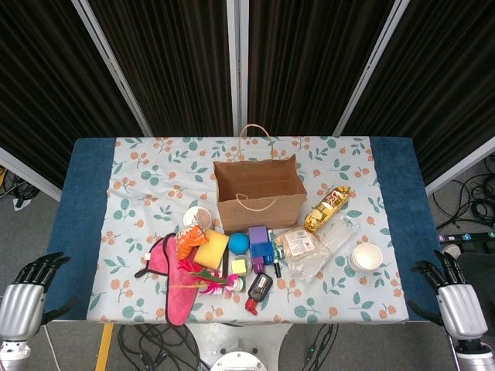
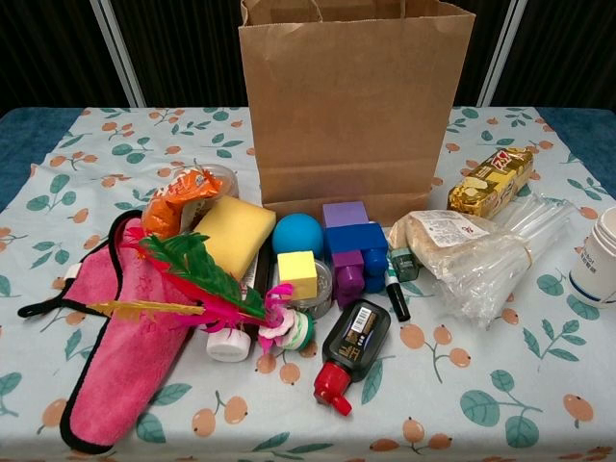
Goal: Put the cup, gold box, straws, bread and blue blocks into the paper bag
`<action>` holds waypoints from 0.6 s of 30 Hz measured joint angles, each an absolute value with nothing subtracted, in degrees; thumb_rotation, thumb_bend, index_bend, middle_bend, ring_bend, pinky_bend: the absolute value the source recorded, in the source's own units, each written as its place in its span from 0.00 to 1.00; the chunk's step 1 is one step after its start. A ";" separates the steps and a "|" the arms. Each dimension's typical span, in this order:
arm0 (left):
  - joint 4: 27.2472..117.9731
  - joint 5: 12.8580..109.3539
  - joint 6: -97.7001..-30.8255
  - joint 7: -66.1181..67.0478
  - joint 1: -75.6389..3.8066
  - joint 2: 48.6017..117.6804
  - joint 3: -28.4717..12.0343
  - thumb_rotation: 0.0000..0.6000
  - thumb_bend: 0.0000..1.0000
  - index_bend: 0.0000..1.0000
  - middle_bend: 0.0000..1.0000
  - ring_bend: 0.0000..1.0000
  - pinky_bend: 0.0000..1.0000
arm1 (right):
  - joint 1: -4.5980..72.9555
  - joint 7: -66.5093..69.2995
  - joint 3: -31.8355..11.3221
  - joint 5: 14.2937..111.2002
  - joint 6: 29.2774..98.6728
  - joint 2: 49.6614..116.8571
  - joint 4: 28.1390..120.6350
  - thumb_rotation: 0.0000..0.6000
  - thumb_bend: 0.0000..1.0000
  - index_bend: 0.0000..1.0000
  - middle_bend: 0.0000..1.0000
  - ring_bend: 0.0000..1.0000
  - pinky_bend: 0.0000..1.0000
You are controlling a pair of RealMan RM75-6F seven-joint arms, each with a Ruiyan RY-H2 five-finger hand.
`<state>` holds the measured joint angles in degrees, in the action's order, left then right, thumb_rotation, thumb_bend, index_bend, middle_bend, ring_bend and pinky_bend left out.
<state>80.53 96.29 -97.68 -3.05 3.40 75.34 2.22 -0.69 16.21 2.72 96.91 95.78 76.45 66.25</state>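
Nothing is judged packed: all five items are seen outside the paper bag (image 1: 259,193), which stands upright, mouth up.

Both hands are held low off the table's near corners, fingers spread, grasping nothing: left hand (image 1: 29,290), right hand (image 1: 455,297).

The cup (image 1: 366,256) stands upright nearest the right hand, on its inner side. The straws (image 1: 329,246) lie beyond the cup, long axis running diagonally from the near centre toward the far right. The gold box (image 1: 327,207) lies farther off beside the bag, its axis on a similar diagonal. The bread (image 1: 298,243) and blue blocks (image 2: 358,241) sit toward the middle, between both hands.
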 measured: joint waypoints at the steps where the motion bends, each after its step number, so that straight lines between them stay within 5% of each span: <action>1: 80.52 96.30 -97.69 -3.10 3.40 75.34 2.22 1.00 0.17 0.29 0.31 0.21 0.26 | -0.69 16.18 2.73 96.93 95.81 76.44 66.29 1.00 0.00 0.32 0.27 0.05 0.03; 9: 81.02 96.60 -97.61 -3.12 3.34 75.30 2.43 1.00 0.17 0.29 0.31 0.21 0.26 | -0.88 15.81 2.48 96.68 96.17 75.89 67.72 1.00 0.00 0.31 0.27 0.05 0.03; 18: 80.73 96.70 -97.18 -4.07 2.99 75.11 2.48 1.00 0.17 0.29 0.31 0.21 0.26 | 1.86 13.20 0.00 93.76 90.96 73.27 73.94 1.00 0.00 0.19 0.23 0.05 0.04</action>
